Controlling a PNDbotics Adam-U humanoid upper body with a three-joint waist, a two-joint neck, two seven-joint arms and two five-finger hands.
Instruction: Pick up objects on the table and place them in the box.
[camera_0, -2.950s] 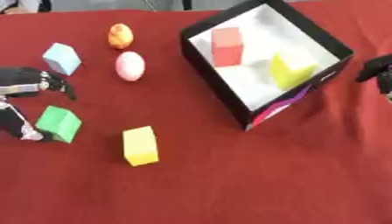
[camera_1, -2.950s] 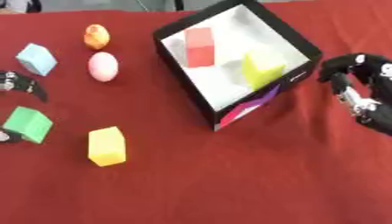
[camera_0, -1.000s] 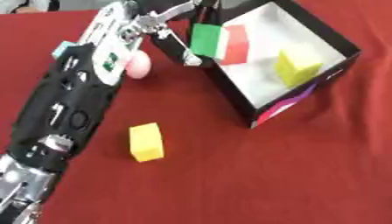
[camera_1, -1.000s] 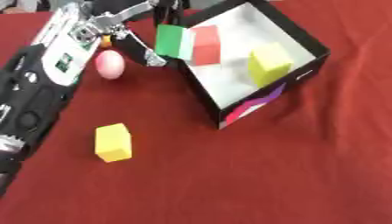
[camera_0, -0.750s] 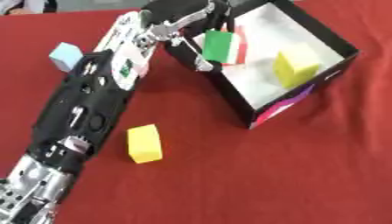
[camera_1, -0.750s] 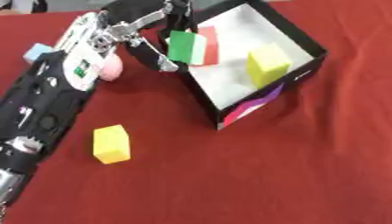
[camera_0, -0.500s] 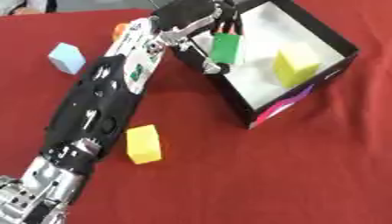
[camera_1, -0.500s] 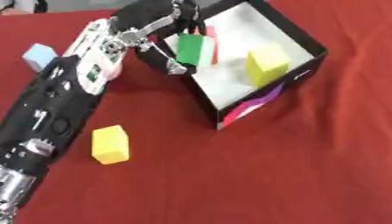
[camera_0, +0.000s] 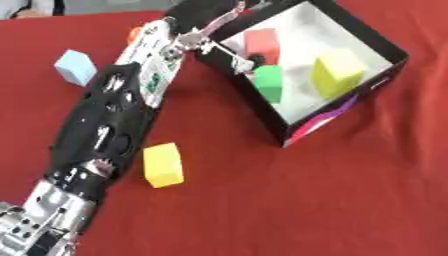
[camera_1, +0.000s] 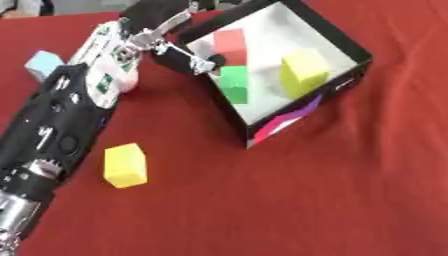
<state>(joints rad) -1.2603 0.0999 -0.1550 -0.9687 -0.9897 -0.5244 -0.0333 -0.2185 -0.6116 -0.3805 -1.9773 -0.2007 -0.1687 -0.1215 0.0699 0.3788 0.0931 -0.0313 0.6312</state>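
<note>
The left hand (camera_0: 223, 42) reaches over the near-left wall of the box (camera_0: 385, 42), its arm stretched diagonally up from the lower left corner. Its fingers (camera_0: 241, 60) look straightened and parted, and the green block (camera_0: 269, 82) sits just beyond their tips on the white floor of the box; whether a fingertip touches the block cannot be told, but nothing is curled round it, so it appears to be let go. The green block lies beside the red block (camera_0: 262, 41) and well apart from the yellow block in the box (camera_0: 338, 73).

Left on the red table (camera_0: 350, 200) are a yellow block (camera_0: 163, 164), a light blue block (camera_0: 75, 67), and something orange (camera_0: 135, 33) peeking from behind the arm (too hidden to name).

The relation that matters for the next pick: the yellow block on the table lies just beside the left forearm, toward the robot and to the right of the arm. The left hand would have to draw back along its own line and down to reach it. The right hand shows in neither view, so the left is clearly the nearer.
</note>
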